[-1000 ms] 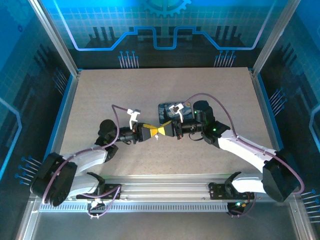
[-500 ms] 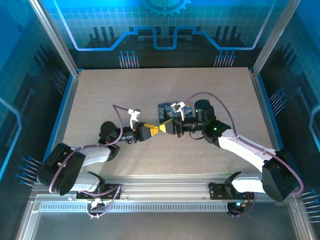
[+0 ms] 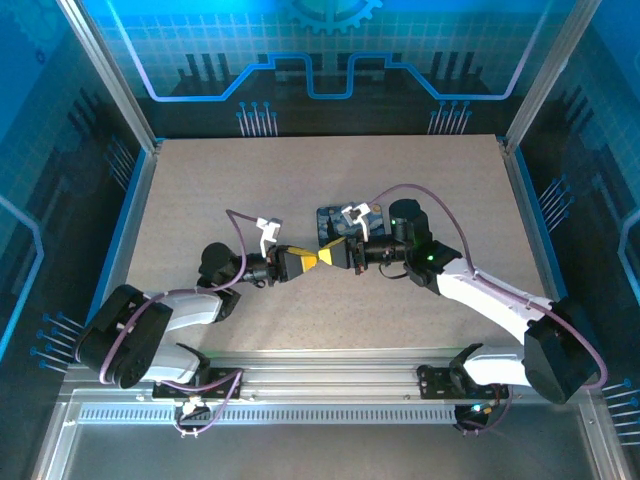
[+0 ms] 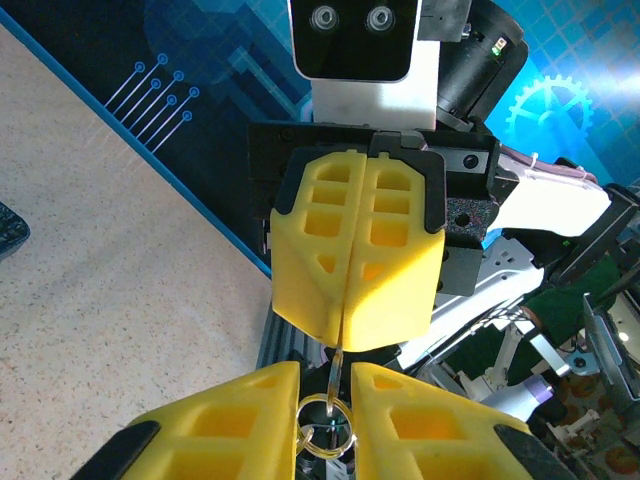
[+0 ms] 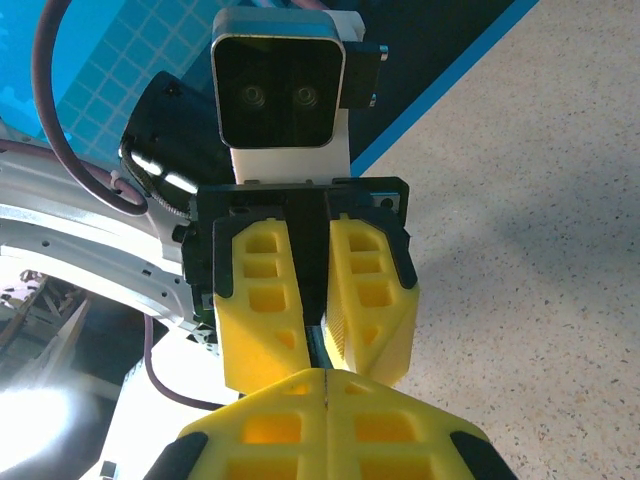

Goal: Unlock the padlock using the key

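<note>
My two grippers meet tip to tip over the middle of the table, the left gripper (image 3: 308, 261) facing the right gripper (image 3: 330, 256). In the left wrist view the right gripper (image 4: 340, 345) is shut on a thin metal blade, the key (image 4: 337, 378). The blade runs down to a small split ring (image 4: 325, 425). That ring spans the narrow gap of my left gripper (image 4: 325, 372) and touches both fingers. From the right wrist, a narrow dark bluish piece (image 5: 333, 345) sits between the left fingers; too little shows to name it. The padlock is hidden.
A dark-blue painted tin (image 3: 335, 218) lies on the table just behind the right gripper. The tan table top (image 3: 220, 190) is walled by blue panels and metal posts. The arm bases and a rail run along the near edge.
The left arm's lower links have swung right and its elbow has shifted. The meeting point of the grippers has crept slightly away from the bases. The right arm has barely moved.
</note>
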Available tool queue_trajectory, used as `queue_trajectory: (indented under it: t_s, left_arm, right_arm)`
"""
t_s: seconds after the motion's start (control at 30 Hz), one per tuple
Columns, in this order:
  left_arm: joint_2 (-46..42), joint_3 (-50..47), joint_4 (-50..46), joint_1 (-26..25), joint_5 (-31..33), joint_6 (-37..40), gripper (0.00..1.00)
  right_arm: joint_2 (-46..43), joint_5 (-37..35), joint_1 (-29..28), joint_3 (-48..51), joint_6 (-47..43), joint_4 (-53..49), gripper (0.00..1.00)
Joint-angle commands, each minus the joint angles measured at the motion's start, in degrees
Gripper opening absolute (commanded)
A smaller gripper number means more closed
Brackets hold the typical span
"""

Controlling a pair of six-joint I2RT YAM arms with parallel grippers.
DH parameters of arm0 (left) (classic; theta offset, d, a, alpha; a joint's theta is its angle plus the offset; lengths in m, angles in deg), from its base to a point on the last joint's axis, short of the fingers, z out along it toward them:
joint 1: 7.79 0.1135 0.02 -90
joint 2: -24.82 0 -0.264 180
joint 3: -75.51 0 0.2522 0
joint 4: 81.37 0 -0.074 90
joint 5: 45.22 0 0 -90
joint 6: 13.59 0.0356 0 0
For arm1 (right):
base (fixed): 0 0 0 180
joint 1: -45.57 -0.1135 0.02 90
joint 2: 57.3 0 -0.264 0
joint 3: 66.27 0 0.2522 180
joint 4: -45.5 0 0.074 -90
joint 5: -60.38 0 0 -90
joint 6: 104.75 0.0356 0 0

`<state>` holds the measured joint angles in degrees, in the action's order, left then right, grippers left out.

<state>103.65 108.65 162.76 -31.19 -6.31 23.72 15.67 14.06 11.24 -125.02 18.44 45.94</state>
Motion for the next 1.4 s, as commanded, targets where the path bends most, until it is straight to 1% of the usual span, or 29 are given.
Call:
queue_trajectory:
  t_s: [0.0,0.13,0.17,0.3,0.37,0.47,0.5,0.53,0.6,0.67,0.77,0.83,0.9,0.97,1.0,1.03,1.07,1.1,1.17,1.2,1.27,1.37]
  left_arm:
    - [0.5,-0.6,2.3,0.4,-1.2,-0.5,0.16]
    - [0.4,-0.6,2.3,0.3,-1.4,-0.6,0.15]
    - [0.3,-0.6,2.3,0.3,-1.4,-0.6,0.13]
    - [0.3,-0.6,2.3,0.3,-1.4,-0.7,0.01]
    - [0.3,-0.8,2.3,0.3,-1.3,-0.5,0.00]
    - [0.2,-1.5,2.2,0.4,-0.5,0.5,0.00]
    - [0.2,-1.9,2.1,0.4,-0.1,1.0,0.00]
    - [0.0,-2.3,1.7,0.5,0.4,1.7,0.00]
    - [-0.5,-3.3,0.9,0.6,1.8,3.3,0.00]
    - [-1.6,-4.4,-0.9,0.8,3.1,5.4,0.00]
    - [-5.3,-6.0,-7.6,0.9,6.2,10.4,0.00]
    - [-9.4,-6.5,-16.7,0.9,9.5,15.4,0.00]
    - [-15.8,-6.8,-29.8,0.8,14.5,21.4,0.00]
    - [-22.7,-6.4,-42.9,0.6,19.8,27.2,0.00]
    - [-26.5,-6.1,-48.3,0.5,22.8,29.8,0.00]
    - [-29.6,-5.9,-53.0,0.5,24.3,31.6,0.00]
    - [-32.7,-5.8,-57.3,0.5,26.0,33.2,0.00]
    - [-35.3,-5.5,-61.1,0.5,27.0,34.5,0.00]
    - [-38.3,-5.2,-65.6,0.5,27.8,35.8,0.00]
    - [-39.3,-5.2,-66.8,0.5,27.8,36.0,0.00]
    - [-39.8,-5.5,-67.3,0.5,27.6,35.8,0.00]
    - [-39.6,-6.0,-66.6,0.5,27.5,35.5,0.00]
  right_arm:
    - [0.3,-0.4,0.5,-0.4,0.3,0.9,0.00]
    - [0.7,-0.2,0.3,-0.4,0.3,0.9,0.00]
    - [0.7,-0.3,0.2,-0.5,0.2,0.9,0.00]
    - [1.0,-0.5,-0.1,-0.6,0.1,0.9,0.00]
    - [1.0,-1.4,-0.1,-0.9,-0.1,0.2,0.00]
    - [-0.2,-4.5,-0.1,-1.7,-1.0,-3.5,0.24]
    - [-0.9,-6.0,0.0,-2.0,-1.3,-5.5,0.38]
    - [-1.6,-7.8,0.1,-2.3,-1.6,-7.2,0.47]
    - [-3.3,-11.9,0.7,-2.3,-2.0,-11.3,0.53]
    - [-4.7,-18.0,1.1,-2.0,-2.1,-15.6,0.59]
    - [-5.0,-29.5,0.9,-1.5,-1.5,-22.3,0.61]
    - [-3.8,-37.7,-0.5,-1.0,-0.7,-25.3,0.61]
    - [-1.1,-47.0,-3.3,-0.5,0.6,-27.9,0.61]
    - [2.2,-54.2,-5.6,-0.6,3.3,-29.8,0.59]
    - [4.4,-56.7,-6.4,-0.6,4.5,-30.1,0.58]
    - [6.3,-59.1,-6.9,-1.0,5.7,-30.5,0.57]
    - [8.0,-60.7,-7.2,-1.4,6.3,-30.6,0.55]
    - [10.0,-62.5,-7.6,-2.2,6.5,-30.6,0.50]
    - [13.2,-65.6,-8.0,-3.8,7.0,-30.7,0.41]
    - [14.8,-66.9,-8.4,-4.5,7.2,-30.5,0.38]
    - [17.4,-69.1,-8.7,-5.1,7.9,-29.8,0.38]
    - [20.8,-72.1,-9.6,-7.5,8.8,-28.1,0.42]
